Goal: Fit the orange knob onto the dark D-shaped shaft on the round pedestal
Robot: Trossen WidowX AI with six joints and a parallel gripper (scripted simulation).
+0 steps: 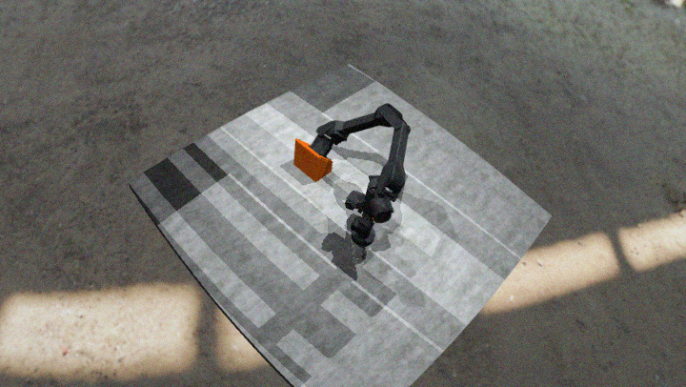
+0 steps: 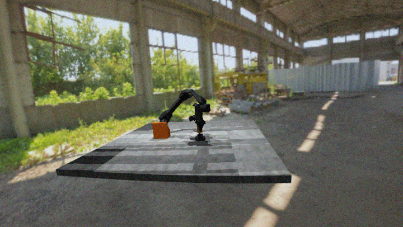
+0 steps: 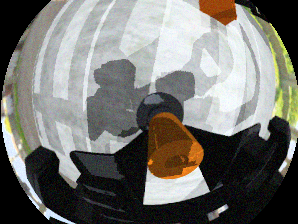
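My gripper (image 2: 199,128) (image 3: 165,131) is shut on the orange knob (image 2: 198,130) (image 3: 175,145), which points down between the fingers. The dark round pedestal (image 1: 363,238) (image 2: 200,138) (image 3: 159,102) stands on the table under the gripper. In the exterior view the knob's lower end is right over the pedestal's narrow top, at shaft height. In the wrist view the knob's far end overlaps the pedestal's near part. The shaft is hidden there, and I cannot tell whether the knob touches it. The flat sides do not show.
A larger orange block (image 1: 311,162) (image 2: 160,131) (image 3: 218,9) stands at the arm's base, left of the pedestal in the top and exterior views. The grey striped table (image 1: 480,226) (image 2: 253,157) carries dark shadows around the pedestal. The black arm (image 1: 397,149) (image 2: 176,105) arches over from the base.
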